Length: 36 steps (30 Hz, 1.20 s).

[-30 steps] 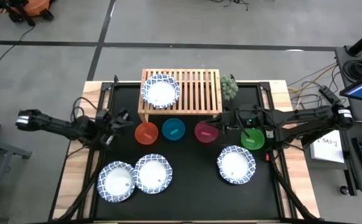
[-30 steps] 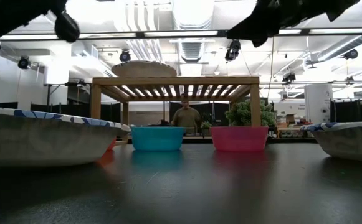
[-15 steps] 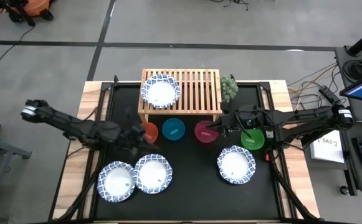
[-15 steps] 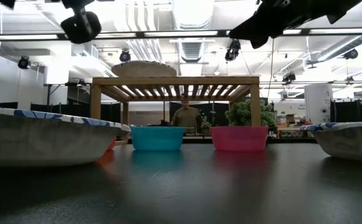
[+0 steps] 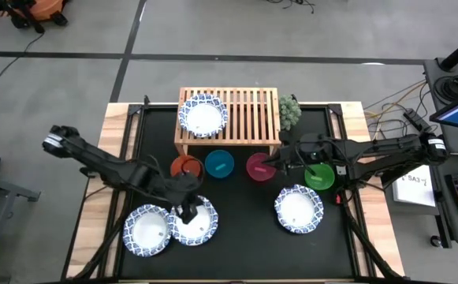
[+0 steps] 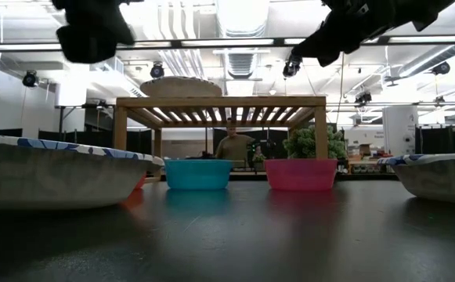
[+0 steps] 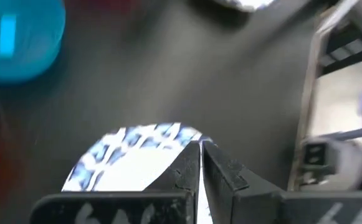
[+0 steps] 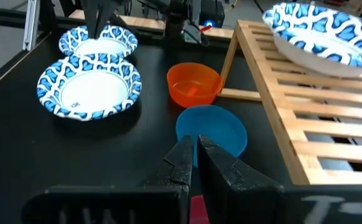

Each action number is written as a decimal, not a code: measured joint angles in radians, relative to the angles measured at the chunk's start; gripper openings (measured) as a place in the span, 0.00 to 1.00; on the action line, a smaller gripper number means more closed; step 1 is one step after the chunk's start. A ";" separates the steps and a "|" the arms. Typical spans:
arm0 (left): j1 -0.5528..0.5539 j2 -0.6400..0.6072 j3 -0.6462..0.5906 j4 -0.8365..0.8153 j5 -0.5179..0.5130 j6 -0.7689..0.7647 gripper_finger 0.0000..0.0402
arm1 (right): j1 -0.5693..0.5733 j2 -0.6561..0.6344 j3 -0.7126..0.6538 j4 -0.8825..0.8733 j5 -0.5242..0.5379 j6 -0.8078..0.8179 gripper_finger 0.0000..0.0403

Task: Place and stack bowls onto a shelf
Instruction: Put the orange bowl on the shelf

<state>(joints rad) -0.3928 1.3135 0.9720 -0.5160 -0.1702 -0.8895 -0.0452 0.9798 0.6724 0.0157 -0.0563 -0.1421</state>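
Observation:
My left gripper hangs shut above the near middle white bowl; in the left wrist view its fingertips stand over that bowl's blue rim. It stays high above the table in the low view. My right gripper waits shut above the magenta bowl. Another white bowl rests on the shelf. Red, teal and green bowls sit on the mat in front of the shelf.
Two more white bowls sit on the mat, near left and near right. A bumpy green object stands by the shelf's right end. Wooden table edges frame the black mat. A person stands far behind.
My left gripper has swung from the table's left side toward the middle and the near edge, past the red bowl, to a place over the near middle white bowl. Its fingers have tipped from pointing upward to slanting down. It stays shut.

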 joint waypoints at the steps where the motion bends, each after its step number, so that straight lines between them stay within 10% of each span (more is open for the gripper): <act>1: -0.002 0.018 0.007 -0.020 0.007 -0.015 0.00 | 0.000 0.000 0.000 -0.007 0.000 0.000 0.03; 14: -0.003 0.185 0.015 -0.077 0.187 -0.085 0.00 | -0.001 0.000 0.000 -0.019 0.003 -0.060 0.03; 36: -0.003 0.213 0.015 -0.075 0.189 -0.111 0.00 | -0.001 0.000 0.000 -0.034 0.004 -0.026 0.03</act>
<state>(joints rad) -0.3958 1.5265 0.9874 -0.5908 0.0185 -1.0008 -0.0460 0.9798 0.6724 -0.0185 -0.0525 -0.1679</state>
